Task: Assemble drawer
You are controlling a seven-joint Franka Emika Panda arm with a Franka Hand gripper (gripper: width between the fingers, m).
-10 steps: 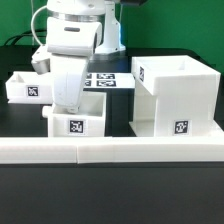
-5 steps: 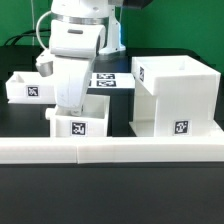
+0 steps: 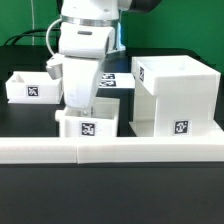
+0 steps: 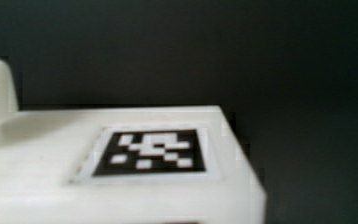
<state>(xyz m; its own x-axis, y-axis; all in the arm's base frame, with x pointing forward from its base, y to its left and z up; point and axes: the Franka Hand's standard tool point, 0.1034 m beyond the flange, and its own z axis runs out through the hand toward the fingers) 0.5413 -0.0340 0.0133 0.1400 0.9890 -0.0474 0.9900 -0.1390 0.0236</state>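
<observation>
So far: no drawer is inside the big box yet; it looks empty.
Small drawer: on the desk under the arm, near the big box's 9 o'clock side.
Other drawer: well apart, farther toward 9 o'clock.
Left to do: I think both drawers must go in.
Fingers: I cannot tell if they are wide or narrow, but most likely holding the small drawer; the wrist view shows only a tag.
</observation>
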